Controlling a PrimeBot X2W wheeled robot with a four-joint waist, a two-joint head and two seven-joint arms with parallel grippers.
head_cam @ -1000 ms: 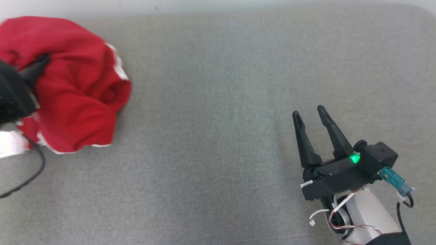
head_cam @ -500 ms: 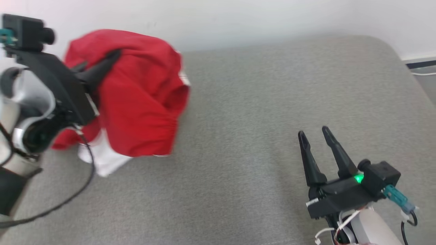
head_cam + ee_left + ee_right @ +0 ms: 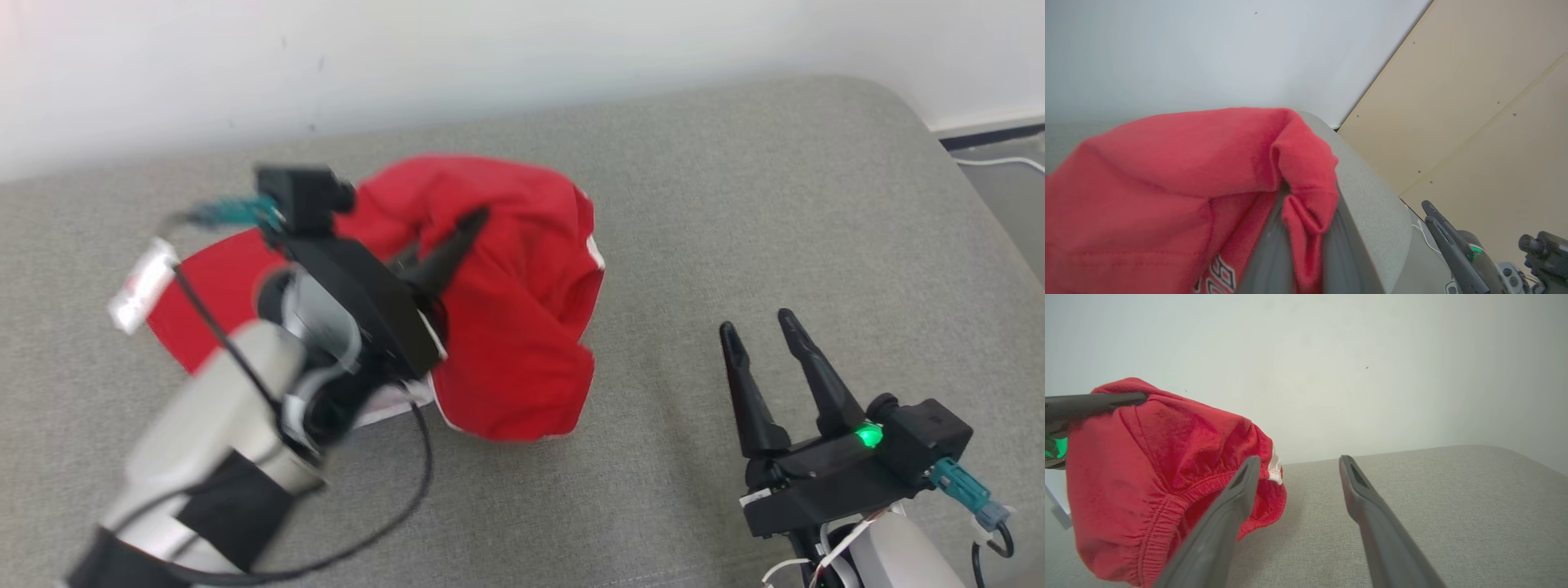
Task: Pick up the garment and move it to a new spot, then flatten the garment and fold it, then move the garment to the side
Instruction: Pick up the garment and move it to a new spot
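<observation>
A red garment point(image 3: 522, 310) with white trim hangs bunched above the grey cushion, left of centre in the head view. My left gripper point(image 3: 457, 241) is shut on the garment's upper folds, and red cloth point(image 3: 1298, 192) is pinched between its fingers in the left wrist view. The right wrist view shows the garment point(image 3: 1151, 473) dangling at the left with its elastic hem lowest. At the lower right of the head view my right gripper point(image 3: 763, 327) stands open and holds nothing, well to the right of the cloth. Its own camera shows the same spread fingers point(image 3: 1237, 498).
The grey cushion point(image 3: 735, 204) spreads wide to the right of the garment, with a rounded far-right corner. A white wall point(image 3: 490, 57) runs along its back edge. A black cable point(image 3: 392, 523) loops from my left arm. Beige panels point(image 3: 1474, 102) stand beyond the cushion's end.
My left gripper has carried the garment from the far left toward the middle, lifting it off the cushion. The head camera has also shifted. The right gripper stays open but has moved a little.
</observation>
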